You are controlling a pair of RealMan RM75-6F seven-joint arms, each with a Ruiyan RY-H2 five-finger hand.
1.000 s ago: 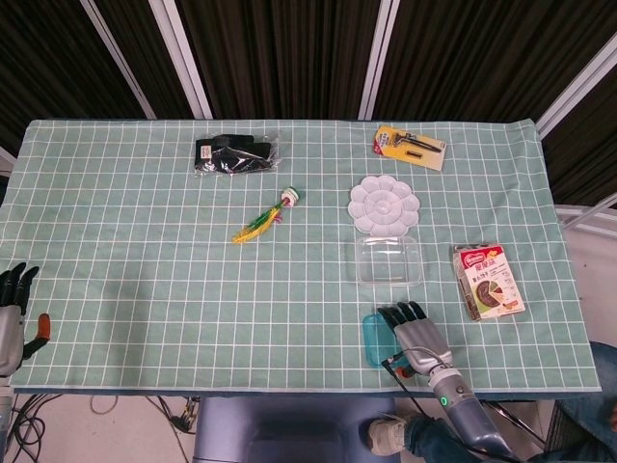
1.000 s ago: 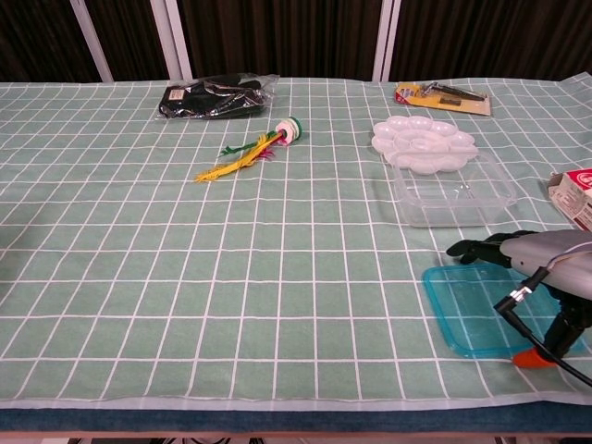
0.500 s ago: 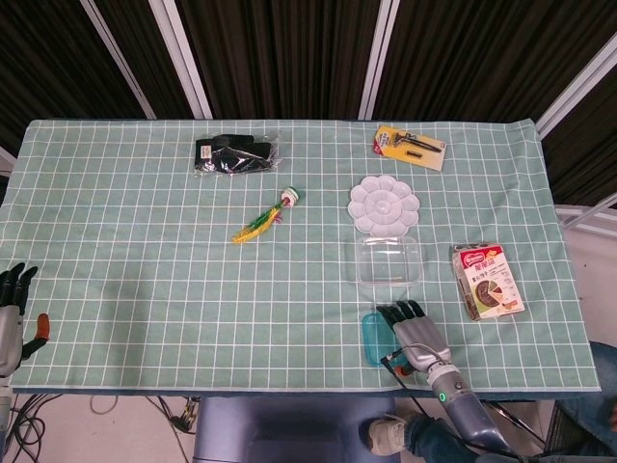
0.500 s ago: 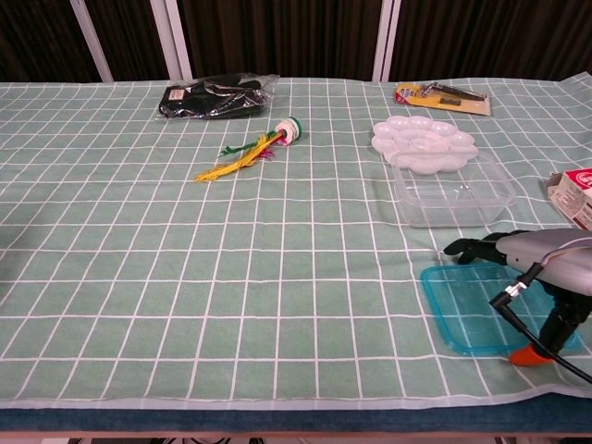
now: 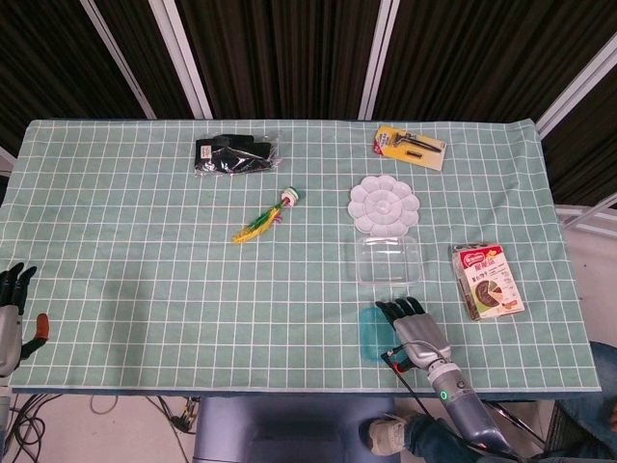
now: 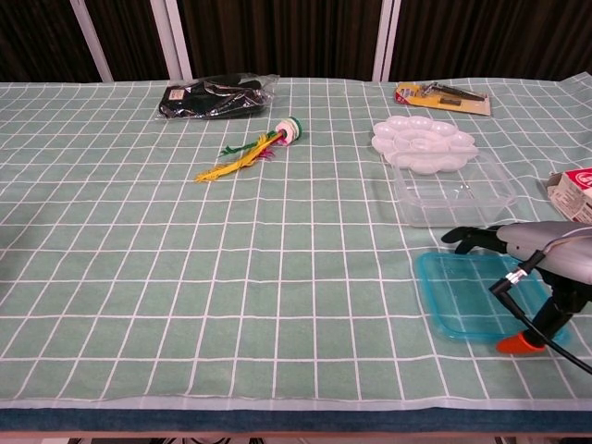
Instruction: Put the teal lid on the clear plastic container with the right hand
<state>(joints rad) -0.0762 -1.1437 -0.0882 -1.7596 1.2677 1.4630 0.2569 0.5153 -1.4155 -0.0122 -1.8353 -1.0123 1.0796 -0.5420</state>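
Observation:
The teal lid lies near the table's front edge, on the right. My right hand lies over its right side and holds it, fingers pointing toward the far side; the lid shifts along with the hand. The clear plastic container stands open just beyond the lid, a short gap from the fingertips. My left hand hangs off the table's front left corner with fingers apart, holding nothing.
A white palette touches the container's far side. A snack box lies to the right of the container. Farther back are a feathered shuttlecock, a black bag and a yellow carded tool.
The right hand and the teal lid have moved together a little away from the front edge and leftward, toward the container. The left hand has not moved.

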